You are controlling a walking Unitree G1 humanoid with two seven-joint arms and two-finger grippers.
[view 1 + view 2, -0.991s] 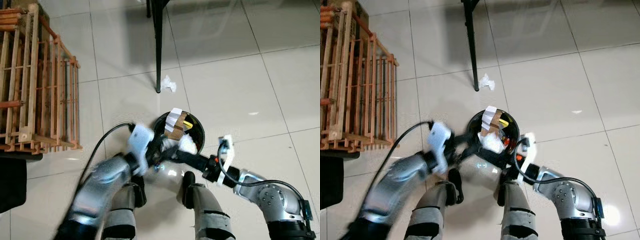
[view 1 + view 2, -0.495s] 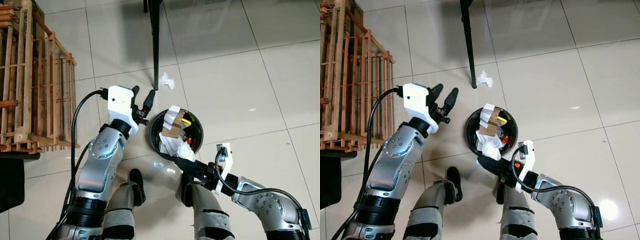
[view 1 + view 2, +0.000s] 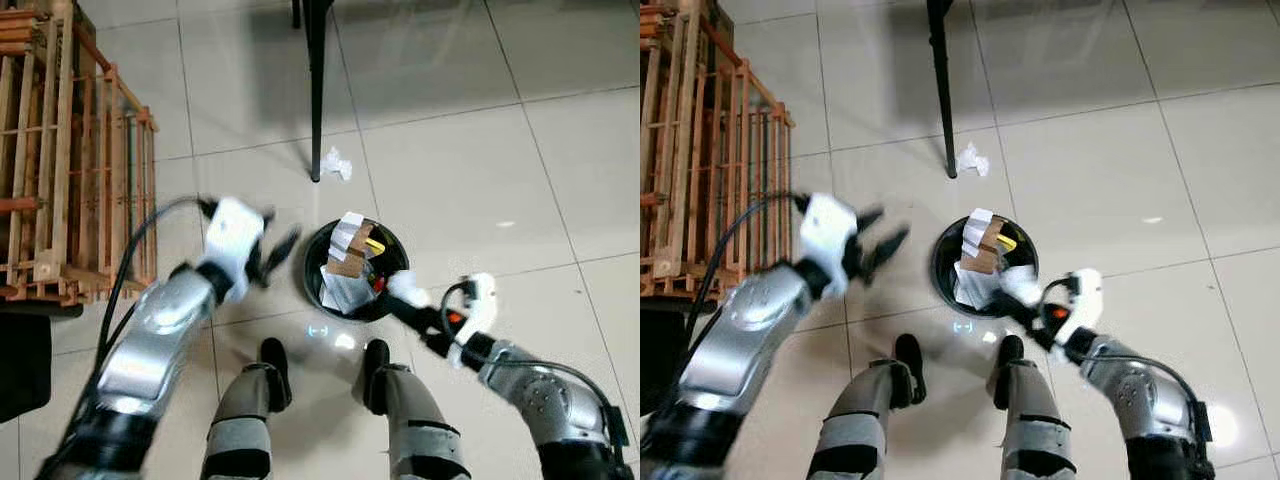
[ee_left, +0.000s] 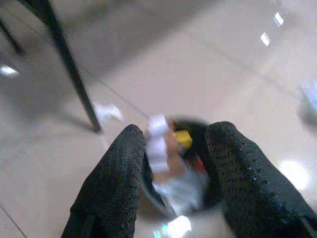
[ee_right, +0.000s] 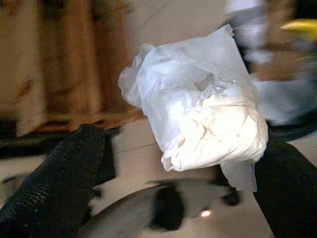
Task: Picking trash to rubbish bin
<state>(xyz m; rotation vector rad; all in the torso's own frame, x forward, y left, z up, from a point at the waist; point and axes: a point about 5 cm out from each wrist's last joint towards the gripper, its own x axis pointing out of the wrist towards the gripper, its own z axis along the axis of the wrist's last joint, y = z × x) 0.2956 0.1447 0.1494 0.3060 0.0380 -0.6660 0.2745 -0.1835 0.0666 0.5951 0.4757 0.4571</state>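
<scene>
The right gripper (image 3: 402, 292) is pinching a crumpled white tissue wad (image 5: 203, 114) at the round black rubbish bin's (image 3: 316, 283) rim — still being carried; the left gripper (image 3: 876, 247), fingers apart, is idling beside it.

Floor (image 3: 480, 160): pale glossy tiles with thin grout lines, carrying a broad soft shadow at the far edge and small bright reflections.

Wooden slatted crate (image 3: 70, 160): standing upright on the floor at the robot's left, open slats in light and reddish wood, its near corner resting on the tile.

Black metal leg (image 3: 316, 90): rising straight from the floor ahead and running out of the top of the head views, its foot sitting on a tile.

Dark object (image 3: 22, 365): lying at the left edge, below the crate; too cropped to identify.
</scene>
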